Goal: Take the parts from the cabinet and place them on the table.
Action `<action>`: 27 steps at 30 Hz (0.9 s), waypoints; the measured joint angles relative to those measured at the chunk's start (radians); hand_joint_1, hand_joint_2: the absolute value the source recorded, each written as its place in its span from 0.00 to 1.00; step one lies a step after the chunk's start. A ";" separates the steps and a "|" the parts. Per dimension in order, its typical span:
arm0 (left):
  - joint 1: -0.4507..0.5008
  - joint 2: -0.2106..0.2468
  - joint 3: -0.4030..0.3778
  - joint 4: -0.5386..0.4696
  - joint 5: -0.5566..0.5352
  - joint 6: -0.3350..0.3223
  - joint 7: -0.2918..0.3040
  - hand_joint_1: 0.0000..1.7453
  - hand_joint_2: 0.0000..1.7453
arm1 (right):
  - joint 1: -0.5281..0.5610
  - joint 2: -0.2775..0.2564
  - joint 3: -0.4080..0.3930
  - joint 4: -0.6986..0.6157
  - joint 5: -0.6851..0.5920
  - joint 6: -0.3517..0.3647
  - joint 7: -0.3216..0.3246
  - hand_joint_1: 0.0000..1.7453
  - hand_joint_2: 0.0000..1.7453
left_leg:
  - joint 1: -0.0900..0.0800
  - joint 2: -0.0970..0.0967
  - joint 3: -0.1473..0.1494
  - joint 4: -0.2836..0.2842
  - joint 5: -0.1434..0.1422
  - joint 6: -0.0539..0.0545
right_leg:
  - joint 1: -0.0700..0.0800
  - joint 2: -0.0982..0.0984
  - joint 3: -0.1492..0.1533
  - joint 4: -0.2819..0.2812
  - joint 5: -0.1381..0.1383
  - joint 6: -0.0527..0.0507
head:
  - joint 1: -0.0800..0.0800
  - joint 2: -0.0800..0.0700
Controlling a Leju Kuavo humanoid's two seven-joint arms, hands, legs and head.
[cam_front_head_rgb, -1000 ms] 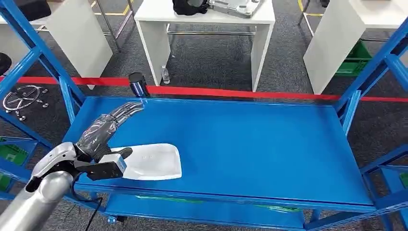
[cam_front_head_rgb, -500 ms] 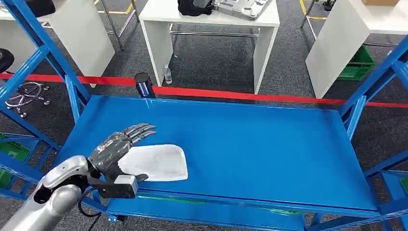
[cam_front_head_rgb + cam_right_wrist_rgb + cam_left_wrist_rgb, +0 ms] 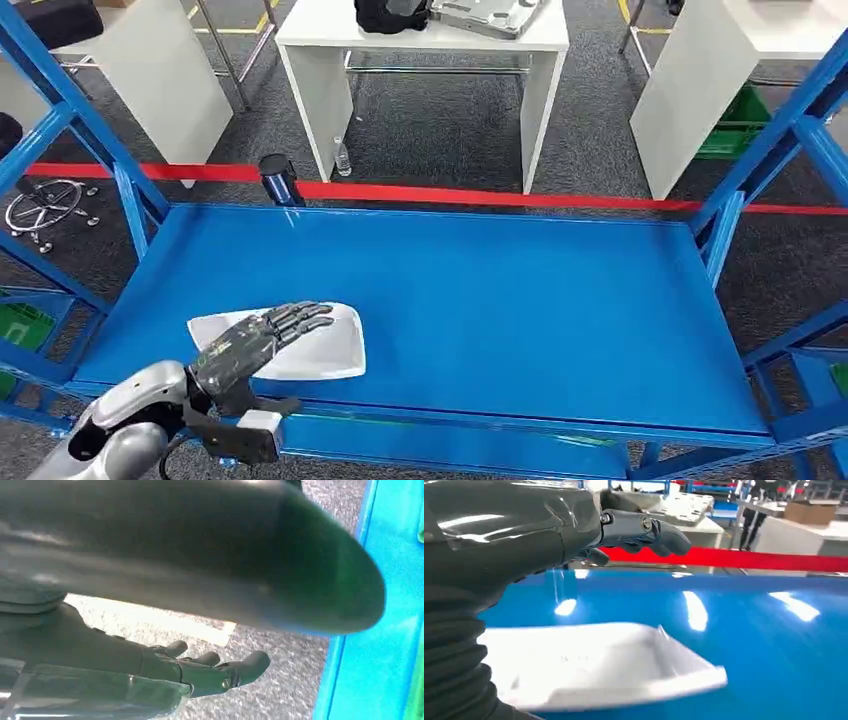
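Glossy blue shelf (image 3: 520, 300); smooth white tray-shaped part (image 3: 325, 350).

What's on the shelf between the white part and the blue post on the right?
Nothing: in the head view the shelf is bare blue metal from the white part to the right post.

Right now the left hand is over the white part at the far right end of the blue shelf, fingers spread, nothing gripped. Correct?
Not quite. The white part lies at the near left end of the blue shelf, not the far right; the head view shows it. The rest stands: the left hand is over it, fingers spread, nothing gripped.
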 joint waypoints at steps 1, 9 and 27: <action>0.005 0.000 -0.001 -0.002 0.000 0.002 0.003 0.00 1.00 | -0.001 0.003 0.000 -0.001 0.002 0.000 0.000 0.00 0.00 | -0.004 0.004 0.007 -0.017 -0.013 0.001 | 0.010 0.000 -0.002 0.000 -0.002 0.003 | 0.002 0.000; 0.021 -0.008 -0.014 0.005 -0.034 0.040 0.044 0.00 1.00 | 0.002 -0.005 -0.007 -0.015 0.014 0.002 0.003 0.00 0.00 | -0.009 0.006 0.031 -0.063 0.015 0.018 | 0.009 -0.009 -0.089 0.179 -0.092 0.008 | 0.005 0.000; 0.067 -0.083 0.040 0.092 -0.217 0.099 0.150 0.00 1.00 | 0.012 -0.013 -0.026 -0.047 0.056 0.033 0.000 0.00 0.00 | 0.005 0.000 -0.135 0.295 -0.147 -0.039 | 0.000 -0.008 0.007 -0.012 0.002 0.000 | -0.003 0.000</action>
